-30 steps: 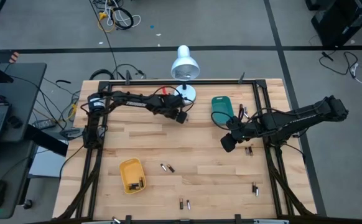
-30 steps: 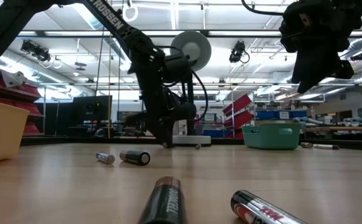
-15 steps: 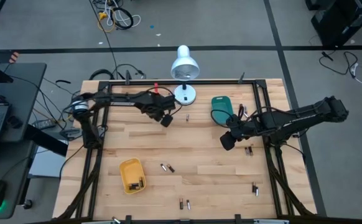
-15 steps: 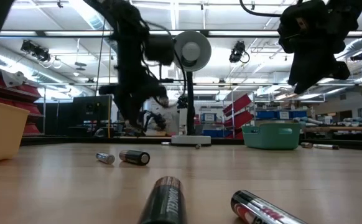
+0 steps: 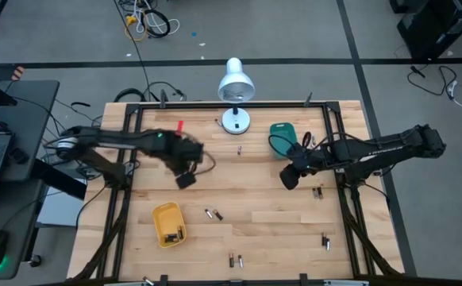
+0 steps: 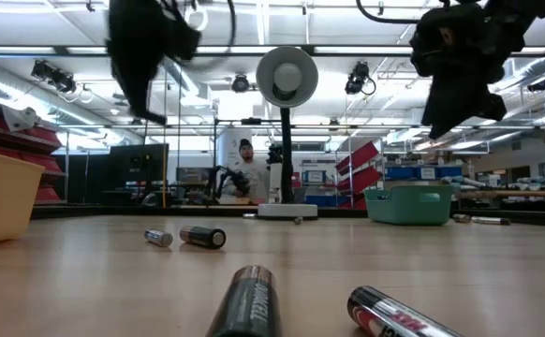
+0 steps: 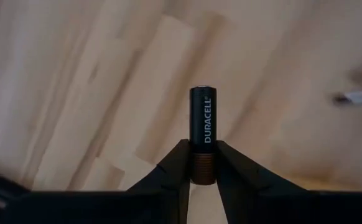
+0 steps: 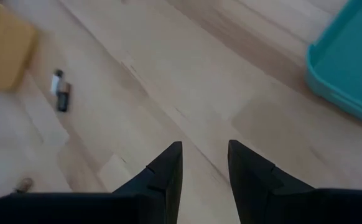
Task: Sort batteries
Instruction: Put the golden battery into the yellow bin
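My left gripper (image 5: 185, 179) hangs over the table's left half, above and far of the yellow tray (image 5: 167, 224), shut on a black and copper battery (image 7: 200, 121). In the low view it is high up (image 6: 146, 56). My right gripper (image 5: 289, 181) hovers near the teal tray (image 5: 282, 139), open, nothing between its fingers (image 8: 204, 152). Loose batteries lie on the wood: a pair (image 5: 213, 214) right of the yellow tray, two (image 5: 235, 259) by the near edge, others (image 5: 317, 191) (image 5: 326, 241) on the right. Some lie in the yellow tray. My left gripper pinches the battery's copper end (image 7: 201, 171) between its two fingertips (image 7: 178, 162). The fingers point steeply down from above and lie along the battery. The black end (image 7: 200, 93) sticks out past the fingertips toward the table, and the battery is lifted clear.
A white desk lamp (image 5: 235, 87) stands at the far middle, with a small battery (image 5: 240, 148) near its base. Black frame rails run along the table's left and right sides. Two batteries (image 6: 247, 304) (image 6: 394, 318) lie close to the low camera. A person (image 6: 244, 173) stands in the room behind.
My left gripper has risen from the table beside the lamp's base and swung toward the table's left and near edges, rolling as it went; it now hangs high near the yellow tray. My right gripper has kept its place.
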Motion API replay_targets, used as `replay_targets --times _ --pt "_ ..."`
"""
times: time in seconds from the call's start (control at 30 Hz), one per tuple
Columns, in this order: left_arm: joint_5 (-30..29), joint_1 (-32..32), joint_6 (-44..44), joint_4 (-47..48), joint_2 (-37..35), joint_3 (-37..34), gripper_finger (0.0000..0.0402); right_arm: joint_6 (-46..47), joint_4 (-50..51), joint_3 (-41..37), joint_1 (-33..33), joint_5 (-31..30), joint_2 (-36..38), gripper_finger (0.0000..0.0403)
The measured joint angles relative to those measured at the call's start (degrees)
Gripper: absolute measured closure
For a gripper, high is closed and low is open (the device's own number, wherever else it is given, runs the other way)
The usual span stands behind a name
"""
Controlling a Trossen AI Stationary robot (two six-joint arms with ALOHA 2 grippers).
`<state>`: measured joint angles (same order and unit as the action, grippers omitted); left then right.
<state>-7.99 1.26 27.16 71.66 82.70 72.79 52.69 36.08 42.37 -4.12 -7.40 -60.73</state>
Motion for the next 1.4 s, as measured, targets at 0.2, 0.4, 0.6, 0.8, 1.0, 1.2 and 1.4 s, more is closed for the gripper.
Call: replay_targets --times 0.2,0.4,0.6,0.8,1.0,1.2,1.4 --pt "0.06 11.72 4.19 4.09 -1.74 0.04 0.0325 1.25 -13.25 0.00 1.31 0.11 -0.13 0.0288" --pt "2.65 22.91 6.87 4.78 1.15 0.04 0.0325 -2.23 -28.98 0.04 1.05 1.67 -0.13 0.0288" --pt "4.67 28.63 15.84 4.17 2.09 0.04 0.0325 -3.12 -29.42 0.04 1.20 -0.75 -0.13 0.0288" --pt "4.92 31.89 25.98 2.46 2.11 -0.17 0.0325 -3.37 -25.07 0.04 1.27 -3.29 -0.13 0.0288" --pt "7.29 34.13 32.90 -3.54 2.09 -4.93 0.0325 -3.39 -22.94 0.04 1.27 -4.61 -0.14 0.0288" --pt "7.24 34.84 42.13 -8.03 2.11 -9.10 0.0312 -2.01 -22.18 0.04 0.65 -4.73 -0.13 0.0288" --pt "6.46 34.47 41.96 -8.92 2.11 -9.49 0.0279 -1.66 -22.10 0.04 -0.33 -4.72 -0.13 0.0288"
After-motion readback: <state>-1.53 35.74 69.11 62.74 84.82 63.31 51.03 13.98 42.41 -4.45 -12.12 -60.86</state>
